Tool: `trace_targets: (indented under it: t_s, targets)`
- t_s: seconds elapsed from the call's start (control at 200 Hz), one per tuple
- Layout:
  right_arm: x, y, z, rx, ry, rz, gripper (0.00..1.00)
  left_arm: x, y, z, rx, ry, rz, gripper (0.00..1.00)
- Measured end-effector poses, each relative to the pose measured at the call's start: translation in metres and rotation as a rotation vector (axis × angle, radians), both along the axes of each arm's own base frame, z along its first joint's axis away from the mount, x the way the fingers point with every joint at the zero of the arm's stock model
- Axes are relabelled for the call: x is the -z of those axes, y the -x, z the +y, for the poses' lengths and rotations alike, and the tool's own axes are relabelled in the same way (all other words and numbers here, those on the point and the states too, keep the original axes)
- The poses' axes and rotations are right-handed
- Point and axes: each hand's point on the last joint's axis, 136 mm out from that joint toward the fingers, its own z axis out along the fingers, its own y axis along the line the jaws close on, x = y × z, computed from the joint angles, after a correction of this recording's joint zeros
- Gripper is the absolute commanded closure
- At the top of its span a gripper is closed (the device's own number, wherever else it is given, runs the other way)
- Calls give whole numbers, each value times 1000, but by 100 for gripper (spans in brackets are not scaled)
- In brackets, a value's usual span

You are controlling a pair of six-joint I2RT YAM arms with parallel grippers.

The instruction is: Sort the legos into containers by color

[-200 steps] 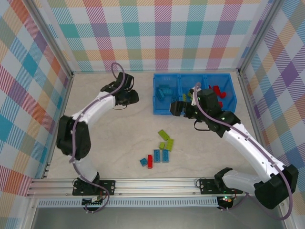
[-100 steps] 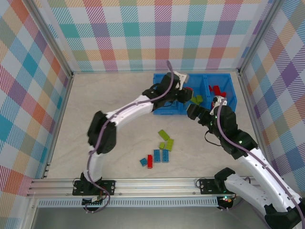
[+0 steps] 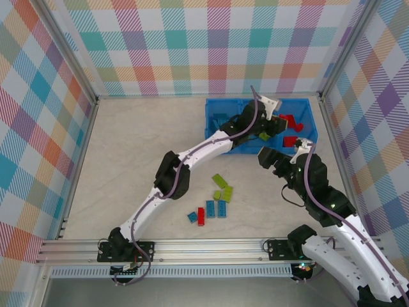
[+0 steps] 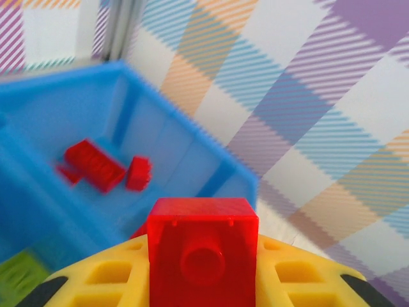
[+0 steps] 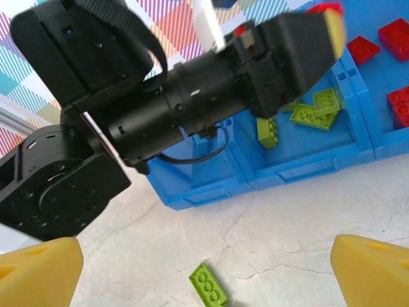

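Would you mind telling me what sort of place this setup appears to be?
Likely a robot test cell: plaid walls on an aluminium frame enclose a tabletop, with a blue bin and loose legos.

Bright blue bin (image 3: 220, 148) at one o'clock holds red bricks (image 3: 289, 119) and lime bricks (image 5: 315, 114). Lime legos (image 3: 222, 188), light blue legos (image 3: 221, 208) and a red lego (image 3: 200, 216) dot the cream marbled table (image 3: 140, 160); walls (image 3: 192, 45) wear pastel plaid.

glossy red plastic brick (image 4: 202, 256), blue plastic bin (image 4: 167, 142)
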Motion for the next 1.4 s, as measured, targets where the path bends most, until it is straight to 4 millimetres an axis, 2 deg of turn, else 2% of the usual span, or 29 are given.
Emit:
trace_targets:
  t_s: [0.065, 0.14, 0.24, 0.335, 0.435, 0.675, 0.825, 0.905, 0.975, 1.145, 1.225, 1.295, 1.4]
  targets:
    - [0, 1, -1, 0, -1, 0, 0, -7, -2, -10, -9, 36, -36, 68]
    - [-1, 3, -2, 0, -4, -6, 0, -3, -8, -15, -42, 49, -56, 65]
    - [-3, 8, -5, 0, -9, -15, 0, 15, -21, -16, -109, 38, -67, 53]
    - [-5, 9, -6, 0, -14, -24, 0, 35, -29, -14, -150, 9, -69, 49]
    - [-5, 9, -6, 0, -14, -23, 0, 42, -32, -12, -171, -5, -73, 40]
    - [4, 9, -6, 3, -2, -4, 0, 39, -33, -11, -177, -7, -80, 37]
    - [10, 9, -8, 15, 12, 16, 0, 41, -21, -3, -152, -56, -38, 36]
    - [12, 9, -9, 19, 19, 24, 0, 35, -4, 19, -153, -90, -17, 36]
    - [13, 8, -9, 22, 23, 28, 0, 10, 12, 46, -167, -82, -33, 35]
    - [25, -1, 0, -1, 53, 71, 0, -83, 62, 128, -218, -25, -174, 34]
    - [43, -12, 17, -61, 100, 146, 0, -123, 91, 175, -257, -5, -259, 33]
    - [57, -23, 34, -127, 142, 215, 1, -144, 115, 214, -285, -6, -318, 30]
    - [85, -38, 66, -242, 227, 319, 1, -149, 152, 265, -293, -70, -376, 27]
